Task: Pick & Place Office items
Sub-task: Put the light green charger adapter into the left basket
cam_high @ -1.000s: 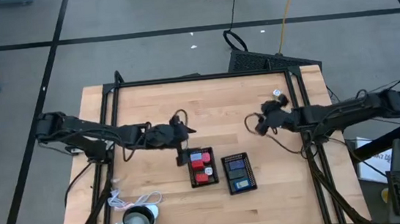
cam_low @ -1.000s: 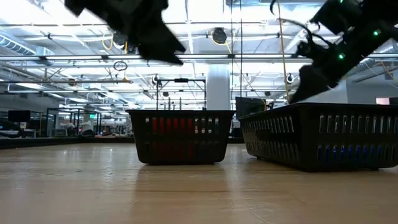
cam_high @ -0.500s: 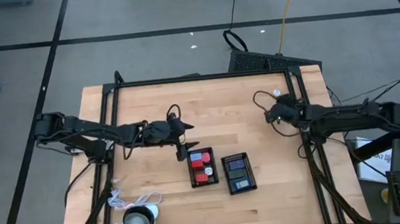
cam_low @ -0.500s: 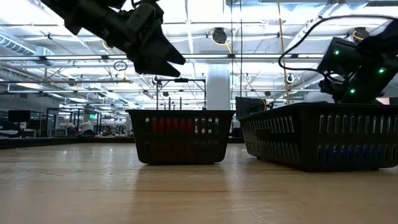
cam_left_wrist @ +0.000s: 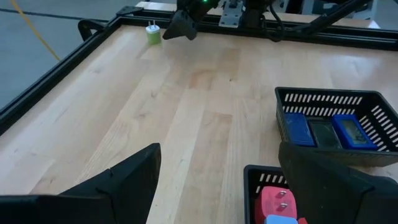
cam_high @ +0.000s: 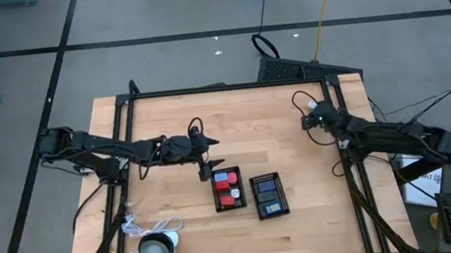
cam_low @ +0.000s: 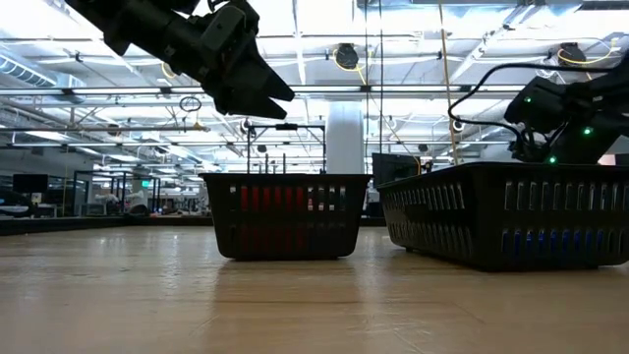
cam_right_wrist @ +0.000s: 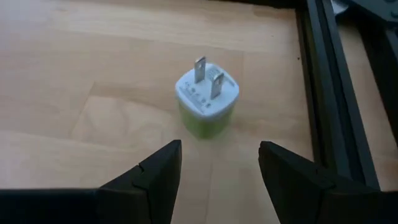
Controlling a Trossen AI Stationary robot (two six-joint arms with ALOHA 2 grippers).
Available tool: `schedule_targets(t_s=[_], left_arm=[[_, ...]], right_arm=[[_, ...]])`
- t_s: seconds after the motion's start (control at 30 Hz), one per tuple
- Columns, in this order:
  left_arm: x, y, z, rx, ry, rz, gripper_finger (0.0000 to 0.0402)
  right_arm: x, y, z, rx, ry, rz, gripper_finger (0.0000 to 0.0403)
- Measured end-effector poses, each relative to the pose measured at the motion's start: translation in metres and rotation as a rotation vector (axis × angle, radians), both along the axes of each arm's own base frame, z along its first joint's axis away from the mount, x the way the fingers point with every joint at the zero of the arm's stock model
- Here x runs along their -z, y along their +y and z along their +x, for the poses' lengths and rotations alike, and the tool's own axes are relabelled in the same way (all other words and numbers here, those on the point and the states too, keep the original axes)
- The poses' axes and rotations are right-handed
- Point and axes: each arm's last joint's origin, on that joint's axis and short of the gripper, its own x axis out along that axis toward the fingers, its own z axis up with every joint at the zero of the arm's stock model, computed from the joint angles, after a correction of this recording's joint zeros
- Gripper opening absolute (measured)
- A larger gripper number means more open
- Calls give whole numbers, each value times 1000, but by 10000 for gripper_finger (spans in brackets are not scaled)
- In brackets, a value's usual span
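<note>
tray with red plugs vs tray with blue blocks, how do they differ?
The left tray holds red plug adapters plus a pale one; the right tray holds blue blocks and a dark one. The left tray sits square to the table, the right tray slightly turned. Both are black mesh, side by side.

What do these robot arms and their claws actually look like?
Both arms are dark, slim and jointed, trailing looped black cables. The left gripper and the right gripper each end in two broad, wedge-shaped black fingers. Small green lights glow on the right arm.
</note>
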Motion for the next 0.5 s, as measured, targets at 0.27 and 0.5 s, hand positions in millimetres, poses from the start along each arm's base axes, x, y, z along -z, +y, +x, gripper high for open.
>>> schedule_targets(t_s=[0.27, 0.5], left_arm=[[0, 0, 0, 0, -1, 1, 328], [0, 0, 0, 0, -2, 1, 328]], right_arm=[[1, -13, -1, -114, -45, -50, 203], [8, -21, -4, -178, 52, -33, 203]])
